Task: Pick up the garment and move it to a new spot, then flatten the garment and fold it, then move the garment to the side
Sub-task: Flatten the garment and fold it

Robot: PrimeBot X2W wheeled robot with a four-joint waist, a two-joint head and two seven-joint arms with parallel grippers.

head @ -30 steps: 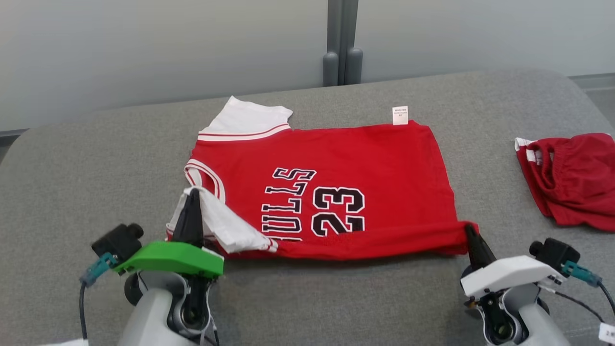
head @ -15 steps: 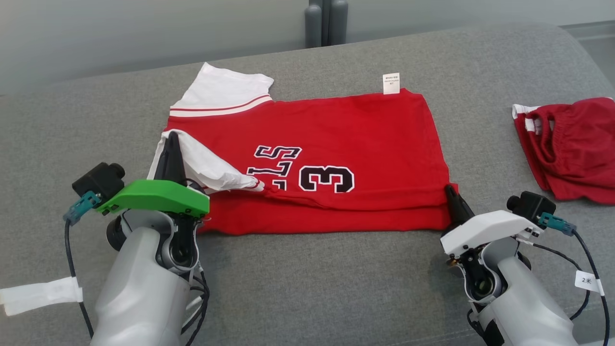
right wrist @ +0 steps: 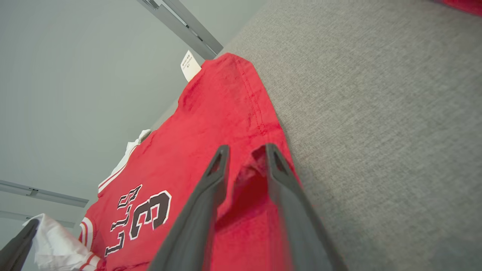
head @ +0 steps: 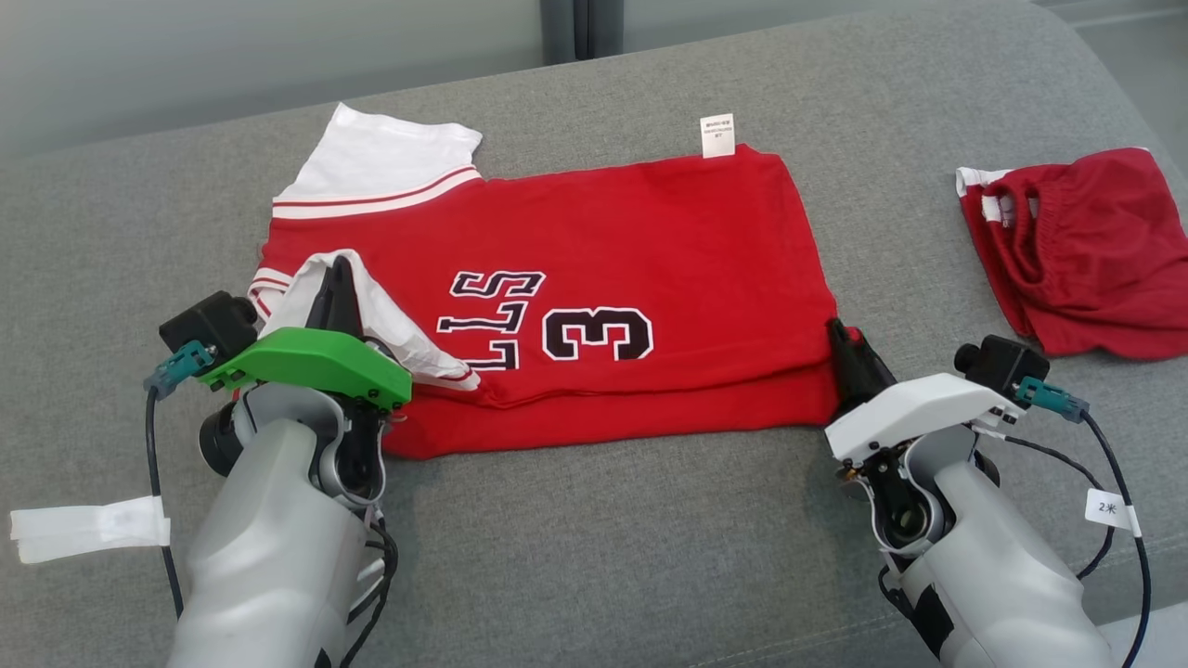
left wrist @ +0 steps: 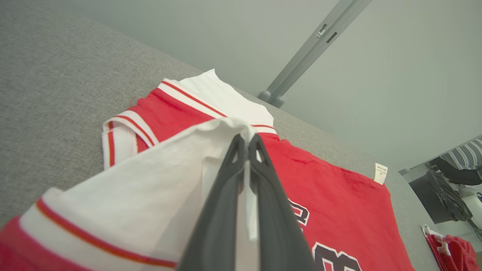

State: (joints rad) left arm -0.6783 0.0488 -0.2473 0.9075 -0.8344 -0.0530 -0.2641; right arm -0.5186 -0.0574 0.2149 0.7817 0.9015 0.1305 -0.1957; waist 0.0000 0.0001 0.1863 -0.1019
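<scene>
**Count:** one red jersey (head: 631, 232), one pair of red shorts (head: 1086, 250), one white care label (head: 716, 136), two grippers. All items rest on a single grey upholstered surface (head: 594, 557) with a coarse woven texture and rounded far corners.

**Jersey:** It lies spread across the middle of the surface, neck end toward the robot's left and hem toward its right. The fabric is a soft matte knit. The near long edge is doubled over onto the body and cuts across the black, white-outlined lettering and numeral. There are two white sleeves with red striping. One lies flat at the far left corner and the other is raised in a creased peak. The care label is a small rectangle projecting from the far edge.

**Left gripper** (head: 336, 271), green cover: the two dark tapered fingers (left wrist: 222, 210) are pressed together, pinching the peaked white sleeve fabric between them.

**Right gripper** (head: 843, 332), white cover: it sits at the jersey's near right corner. The fingers are spread, and a raised fold of red hem stands in the gap, touching one finger.

**Shorts:** They lie crumpled at the right, well apart from the jersey. The elastic waistband is gathered and white trim shows.
</scene>
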